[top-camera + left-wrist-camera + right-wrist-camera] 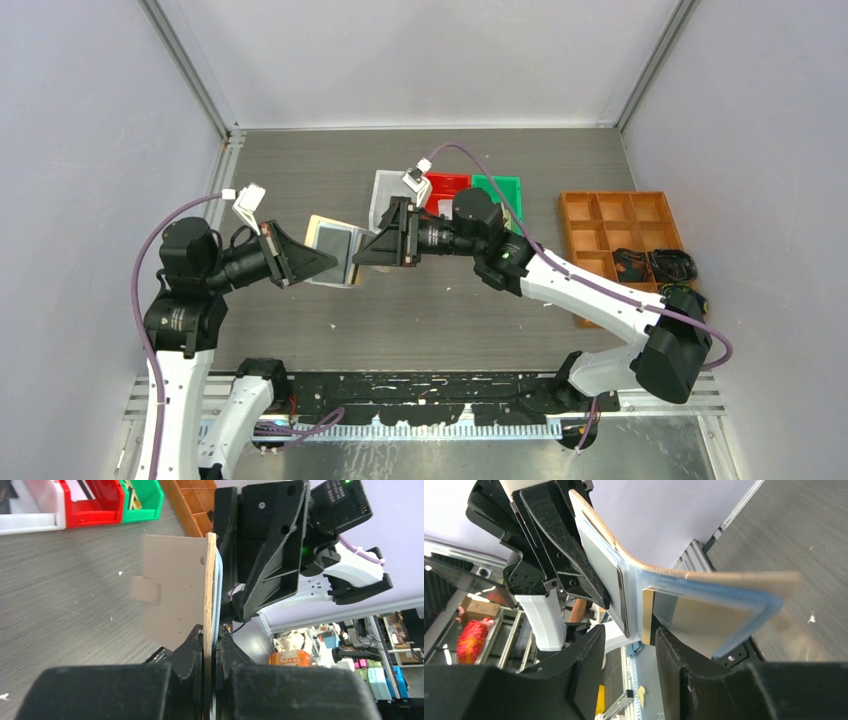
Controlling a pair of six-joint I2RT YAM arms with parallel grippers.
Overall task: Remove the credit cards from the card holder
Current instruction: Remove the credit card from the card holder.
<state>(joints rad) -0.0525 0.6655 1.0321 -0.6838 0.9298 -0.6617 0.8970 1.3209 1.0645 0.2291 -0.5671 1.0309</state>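
The beige card holder (330,242) is held open above the table between the two arms. My left gripper (332,262) is shut on one leaf of it; in the left wrist view the jaws (210,647) clamp its edge, and the tan flap (175,590) with the snap tab (146,589) stands upright. My right gripper (358,256) is open, and in the right wrist view (629,645) its jaws straddle the lower edge of the clear sleeves. A gold card (704,617) sits in one sleeve and a grey card (604,565) in the other.
White (390,186), red (447,188) and green (500,190) bins stand at the back of the table. An orange compartment tray (620,232) with black items (655,266) is at the right. Grey walls close in both sides.
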